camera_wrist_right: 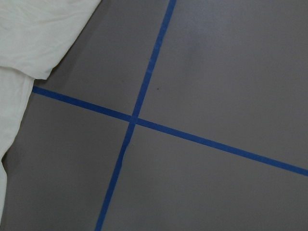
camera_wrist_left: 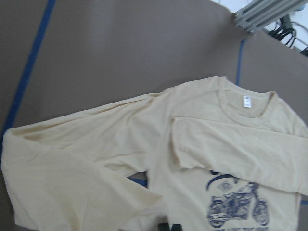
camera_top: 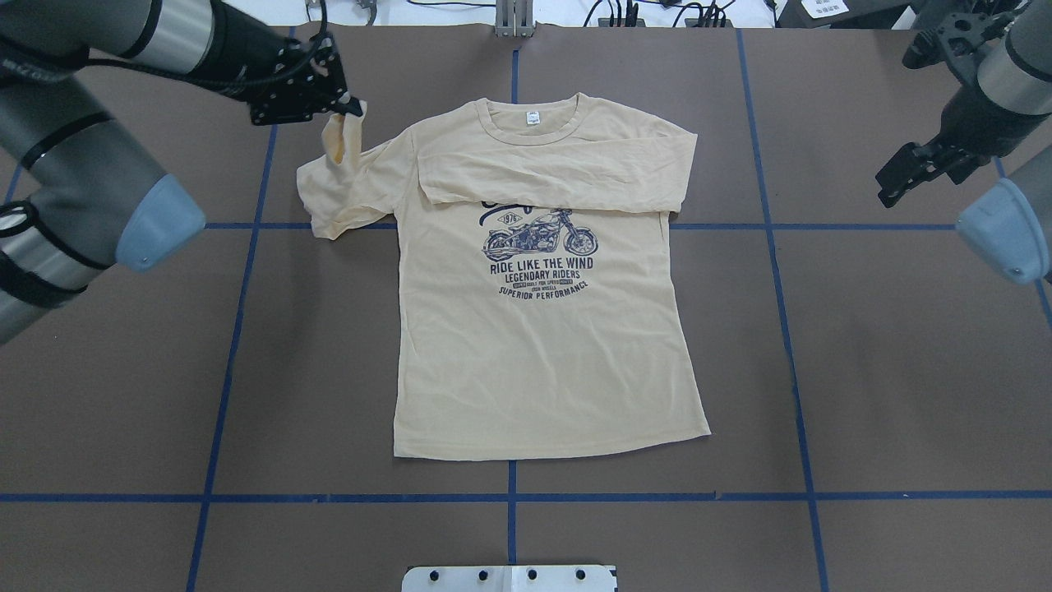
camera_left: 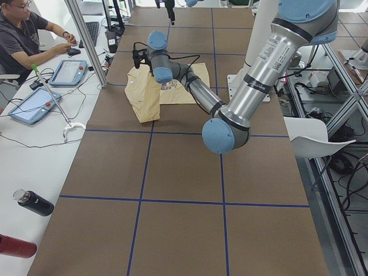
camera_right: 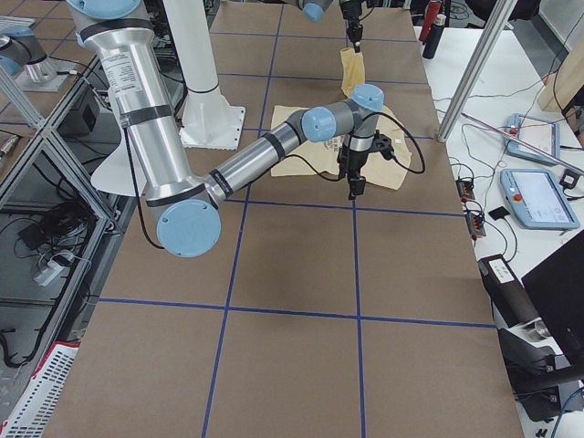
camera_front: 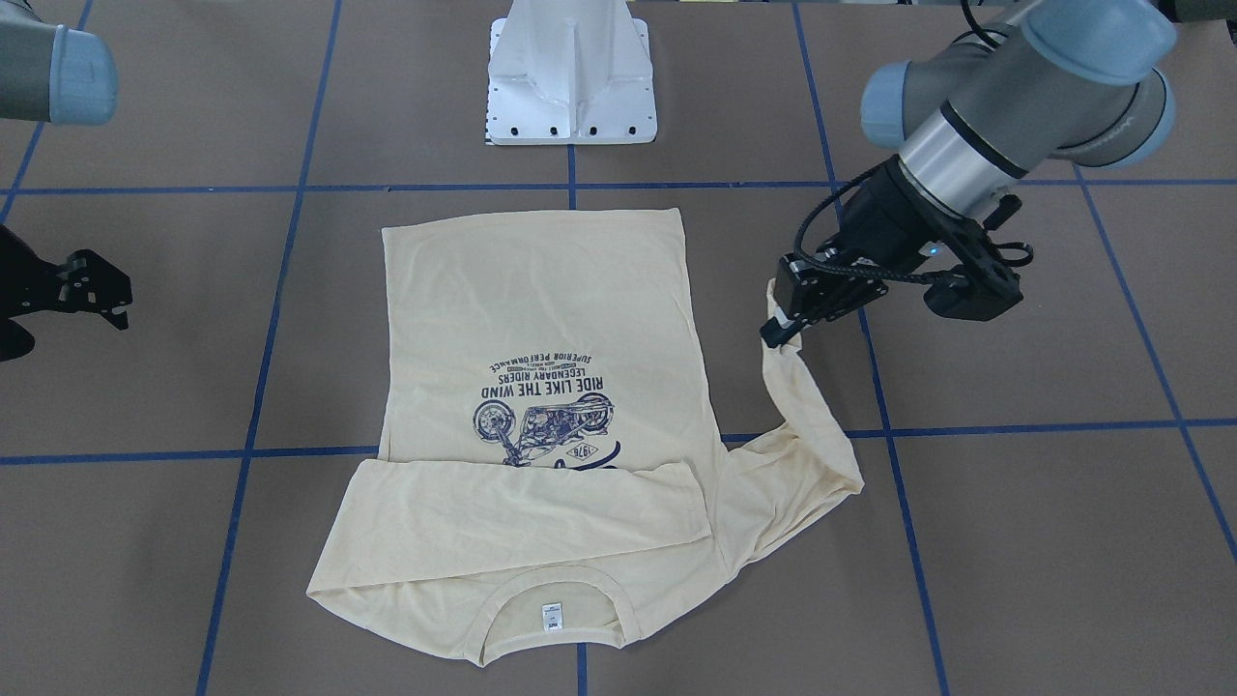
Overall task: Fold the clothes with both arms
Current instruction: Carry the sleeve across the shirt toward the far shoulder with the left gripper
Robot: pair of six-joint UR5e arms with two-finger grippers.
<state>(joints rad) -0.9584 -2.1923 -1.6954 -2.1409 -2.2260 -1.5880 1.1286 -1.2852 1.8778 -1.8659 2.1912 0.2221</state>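
Note:
The cream-yellow shirt [camera_top: 542, 362] lies flat on the brown table, print up, its collar at the far side from the robot base. One sleeve [camera_top: 559, 168] is folded across the chest above the motorcycle print. The other sleeve [camera_front: 812, 425] rises off the table to its cuff. My left gripper [camera_top: 353, 107] is shut on that cuff and holds it well above the surface, also seen in the front view as the left gripper [camera_front: 773, 329]. My right gripper [camera_top: 892, 185] hovers open beside the shirt, well clear of it, holding nothing.
The white pedestal base [camera_front: 570, 87] stands just behind the shirt's hem. Blue tape lines [camera_top: 509, 497] grid the table. A seated person [camera_left: 23, 34] with tablets [camera_left: 69, 72] is at a side bench, and bottles [camera_left: 31, 202] lie there too.

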